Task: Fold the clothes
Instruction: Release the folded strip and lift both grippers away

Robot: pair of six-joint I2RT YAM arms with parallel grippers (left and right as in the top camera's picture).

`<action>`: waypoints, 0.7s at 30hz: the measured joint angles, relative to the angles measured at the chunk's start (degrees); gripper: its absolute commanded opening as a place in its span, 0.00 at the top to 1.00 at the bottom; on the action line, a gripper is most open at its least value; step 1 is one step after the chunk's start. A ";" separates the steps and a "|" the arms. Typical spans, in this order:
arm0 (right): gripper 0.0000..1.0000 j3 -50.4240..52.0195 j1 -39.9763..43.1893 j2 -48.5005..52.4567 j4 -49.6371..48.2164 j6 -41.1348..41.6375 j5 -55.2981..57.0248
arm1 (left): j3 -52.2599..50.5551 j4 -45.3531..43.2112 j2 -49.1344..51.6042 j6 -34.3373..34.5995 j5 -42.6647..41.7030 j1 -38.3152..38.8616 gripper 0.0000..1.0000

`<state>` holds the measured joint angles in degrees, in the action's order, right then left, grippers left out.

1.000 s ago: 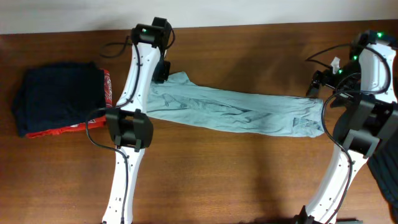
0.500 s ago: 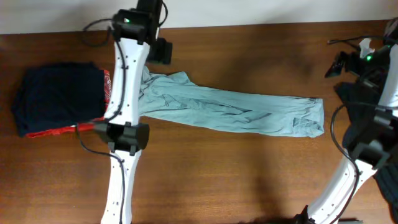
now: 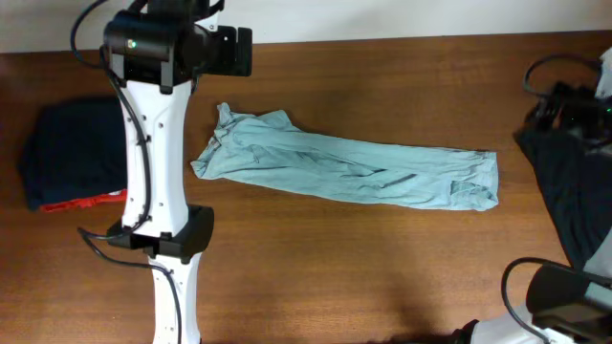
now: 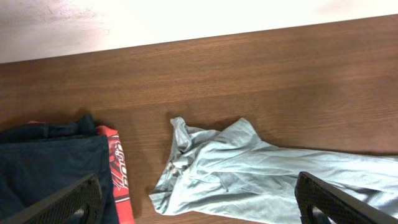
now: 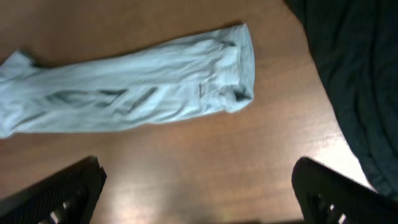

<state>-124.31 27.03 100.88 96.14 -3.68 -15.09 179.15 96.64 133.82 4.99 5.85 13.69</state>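
The T-shirt (image 3: 349, 172) stretches left to right across the middle of the counter (image 3: 382, 287). The left pincer (image 4: 199, 202), wide and empty, sits up-frame of its left end. The right pincer (image 5: 196, 190), likewise wide and empty, sits off its right end.

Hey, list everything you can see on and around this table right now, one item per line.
T-shirt: one, pale grey-blue, lying as a long wrinkled strip across the middle of the table.
folded garments: two, navy over red, stacked at the left end.
loose garment: one, dark navy-black, at the right edge.
table: one, brown wood, under everything.
left gripper: one, black, open and empty, far left side.
right gripper: one, black, open and empty, right side.
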 measured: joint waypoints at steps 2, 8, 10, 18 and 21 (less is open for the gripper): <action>0.01 5.88 0.00 -0.31 -2.75 0.00 0.63 | -0.28 -0.02 -0.11 0.52 -0.59 0.00 0.01; 0.01 24.00 0.00 1.27 -15.23 -0.04 1.42 | -9.99 -0.04 -0.22 3.74 -0.42 -0.52 0.01; 0.01 29.03 0.00 1.55 -19.98 -0.02 1.53 | -14.12 -0.17 -0.20 5.18 0.83 -1.03 0.01; 0.01 40.63 0.00 1.60 -34.67 -1.11 1.51 | -22.71 -4.76 -0.20 7.15 3.43 -1.84 0.01; 0.01 44.61 0.00 1.62 -39.74 -1.77 1.49 | -24.52 -6.49 -0.20 7.43 3.63 -1.81 0.01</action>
<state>-79.70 27.03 102.50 56.40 -5.45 -13.61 154.63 90.15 133.62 12.43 9.47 11.88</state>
